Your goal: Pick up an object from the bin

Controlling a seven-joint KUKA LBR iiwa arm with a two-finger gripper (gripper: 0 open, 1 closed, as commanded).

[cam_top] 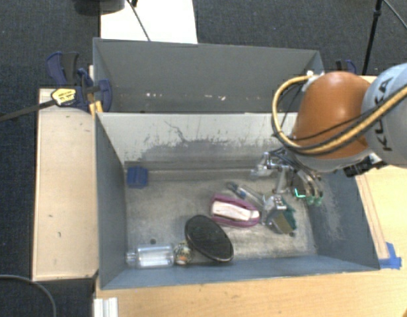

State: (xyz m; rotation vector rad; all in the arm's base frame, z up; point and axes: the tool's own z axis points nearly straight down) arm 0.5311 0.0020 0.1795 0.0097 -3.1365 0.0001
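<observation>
We locate the gripper (281,211) low in the bin (117,177), just right of the pink-and-white pouch (235,211), the thing nearest it; we cannot tell whether the gripper is parted or closed. Relative to the pouch, the black disc (208,238) lies just below-left, the clear bottle (149,256) farther left beyond the disc, and the blue block (137,176) well apart to the upper left.

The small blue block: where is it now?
In the camera view, the small blue block lies at the back left corner of the bin floor, apart from the clear bottle in front of it.
</observation>
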